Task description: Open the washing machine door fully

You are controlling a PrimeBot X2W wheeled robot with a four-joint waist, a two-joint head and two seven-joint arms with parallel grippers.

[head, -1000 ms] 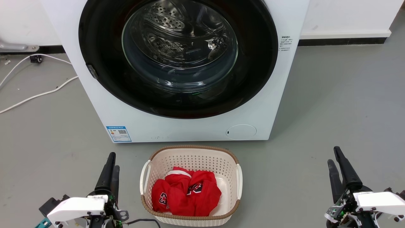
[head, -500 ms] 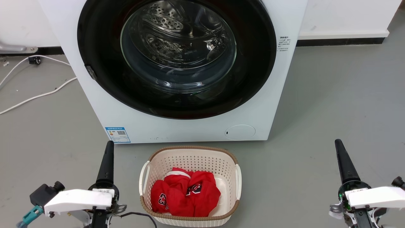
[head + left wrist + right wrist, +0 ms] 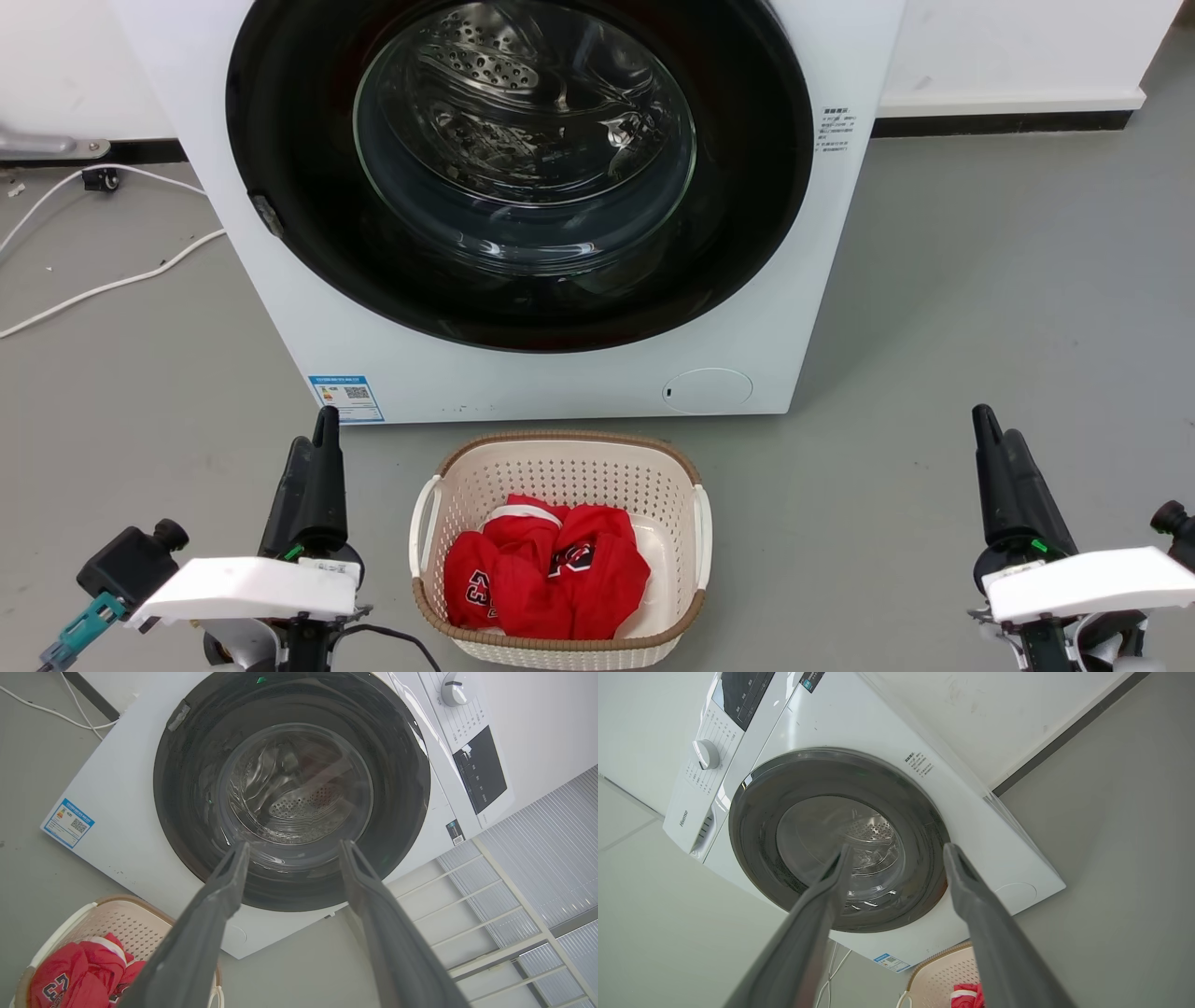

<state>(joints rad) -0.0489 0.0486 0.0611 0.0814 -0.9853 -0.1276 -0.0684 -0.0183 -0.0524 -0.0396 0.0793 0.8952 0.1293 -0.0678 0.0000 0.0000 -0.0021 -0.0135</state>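
Door [image 3: 756,187] shut. Left gripper [image 3: 293,843], right gripper [image 3: 896,845]: jaws released, apart from door. Likely best: hook catch [image 3: 268,213] at rim, pull outward, clear basket [image 3: 560,437].

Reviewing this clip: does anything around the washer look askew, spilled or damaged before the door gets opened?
Nothing stands out. The washing machine door sits shut and flush with the front, and the basket stands upright with the red clothes inside, none spilled. The only untidy thing is the loose white cables lying at the left.
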